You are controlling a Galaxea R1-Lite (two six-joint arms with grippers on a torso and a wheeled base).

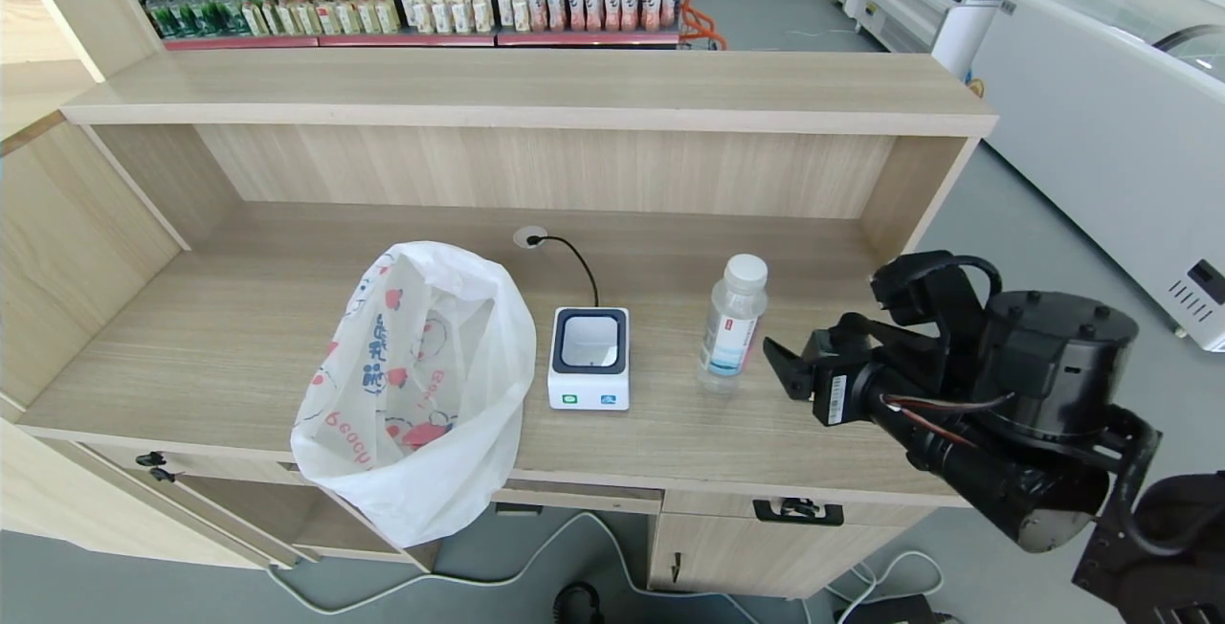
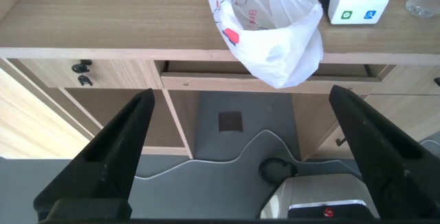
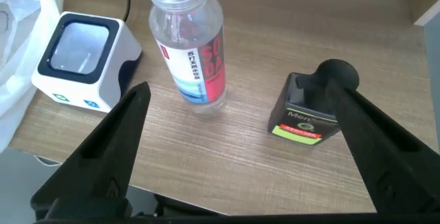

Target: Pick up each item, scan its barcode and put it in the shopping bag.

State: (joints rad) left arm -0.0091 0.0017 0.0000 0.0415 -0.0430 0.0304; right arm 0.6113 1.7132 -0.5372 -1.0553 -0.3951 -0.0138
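A clear water bottle (image 1: pixel 732 327) (image 3: pixel 189 42) with a white cap stands upright on the wooden counter (image 1: pixel 239 318), right of the white barcode scanner (image 1: pixel 590 356) (image 3: pixel 79 59). A small black container (image 3: pixel 309 110) with a red and green label sits to the bottle's right. The white printed shopping bag (image 1: pixel 416 385) (image 2: pixel 271 25) stands open at the counter's front edge, left of the scanner. My right gripper (image 1: pixel 799 366) (image 3: pixel 240 95) is open, hovering low just right of the bottle, over the counter's front. My left gripper (image 2: pixel 242 95) is open, held below and in front of the counter's edge.
The scanner's black cable (image 1: pixel 574 260) runs back to a grommet. A raised ledge and side walls (image 1: pixel 526 88) enclose the counter at the back and sides. Drawers with dark handles (image 1: pixel 797 509) sit under the front edge. A white chest freezer (image 1: pixel 1101 107) stands at the right.
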